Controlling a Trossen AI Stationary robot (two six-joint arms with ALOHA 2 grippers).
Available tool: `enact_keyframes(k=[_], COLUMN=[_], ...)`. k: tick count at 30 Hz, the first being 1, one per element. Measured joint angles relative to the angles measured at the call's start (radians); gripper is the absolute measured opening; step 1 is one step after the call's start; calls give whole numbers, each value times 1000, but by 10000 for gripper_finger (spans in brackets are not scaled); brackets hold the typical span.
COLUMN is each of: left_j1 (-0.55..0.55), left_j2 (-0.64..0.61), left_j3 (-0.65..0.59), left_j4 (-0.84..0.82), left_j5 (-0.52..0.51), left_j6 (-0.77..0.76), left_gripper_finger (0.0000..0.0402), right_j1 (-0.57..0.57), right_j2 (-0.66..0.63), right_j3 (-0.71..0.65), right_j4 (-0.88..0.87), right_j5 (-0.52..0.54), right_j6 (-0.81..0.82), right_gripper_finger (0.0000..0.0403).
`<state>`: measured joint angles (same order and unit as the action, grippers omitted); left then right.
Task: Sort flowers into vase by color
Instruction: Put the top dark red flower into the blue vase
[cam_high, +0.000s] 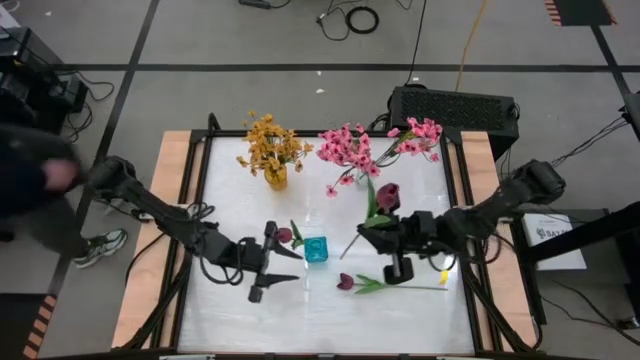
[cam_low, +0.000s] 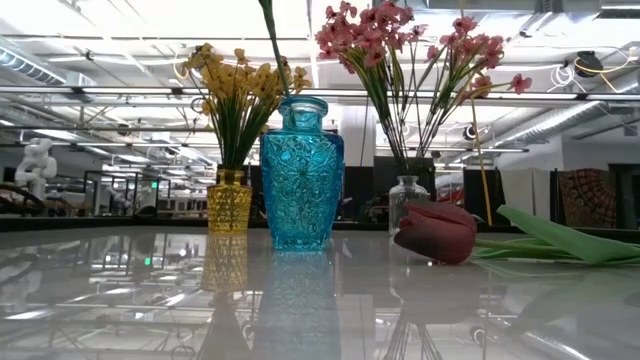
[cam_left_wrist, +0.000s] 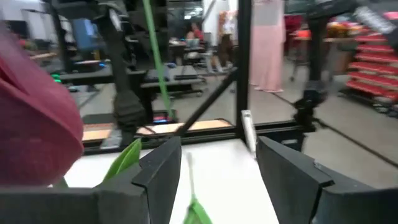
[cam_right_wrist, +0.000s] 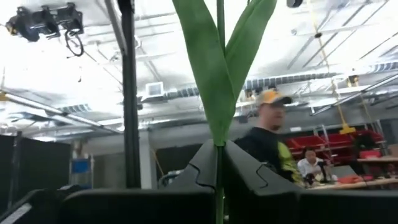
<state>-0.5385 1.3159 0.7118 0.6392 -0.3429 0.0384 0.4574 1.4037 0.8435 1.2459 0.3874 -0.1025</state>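
Note:
A blue vase (cam_high: 316, 250) stands at mid-table with one green stem (cam_low: 274, 50) in it; that flower's maroon bud (cam_high: 285, 236) leans toward the left. My left gripper (cam_high: 297, 267) hovers open just left of the vase, the bud (cam_left_wrist: 31, 124) close beside it. My right gripper (cam_high: 373, 232) is shut on a second maroon flower (cam_high: 388, 195), right of the vase. A third maroon flower (cam_high: 345, 282) lies on its side on the table, its bud (cam_low: 437, 232) toward the vase. Yellow flowers (cam_high: 270, 145) fill a yellow vase, and pink flowers (cam_high: 350, 150) a clear one. My right gripper pinches the flower's green stem (cam_right_wrist: 218, 152) between its two shut fingers, just below where the long leaves (cam_right_wrist: 208, 68) fork. The fingers slant upward, and the stem and leaves rise beyond them. The flower is lifted clear, its bud uppermost and its lower stem end (cam_high: 347, 249) hanging free.
The yellow vase (cam_low: 229, 205) and the clear vase (cam_low: 407, 195) stand toward the far edge. A small yellow piece (cam_high: 443, 277) lies near the right arm. A person (cam_high: 30, 170) stands at the table's left side. A black box (cam_high: 455, 105) sits beyond the far edge.

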Motion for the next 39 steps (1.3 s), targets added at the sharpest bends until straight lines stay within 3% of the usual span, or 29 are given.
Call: enact_keyframes(k=[7,18,30,39], left_j1=[1,-17,-35,-21], left_j2=[104,232,244,244], left_j3=[61,163,182,182], left_j4=[34,33,34,33], left_j5=[-131,-139,-138,-138], left_j6=[27,20,1,-34], left_gripper_finger=[215,215,213,131], right_j1=[-12,35,51,39], right_j2=[143,282,297,297], right_j3=[57,195,227,226], right_j4=[96,98,86,62], right_j5=[3,-1,3,3], right_j6=[-15,-88,-161,-167], right_gripper_finger=[4,4,4,4])
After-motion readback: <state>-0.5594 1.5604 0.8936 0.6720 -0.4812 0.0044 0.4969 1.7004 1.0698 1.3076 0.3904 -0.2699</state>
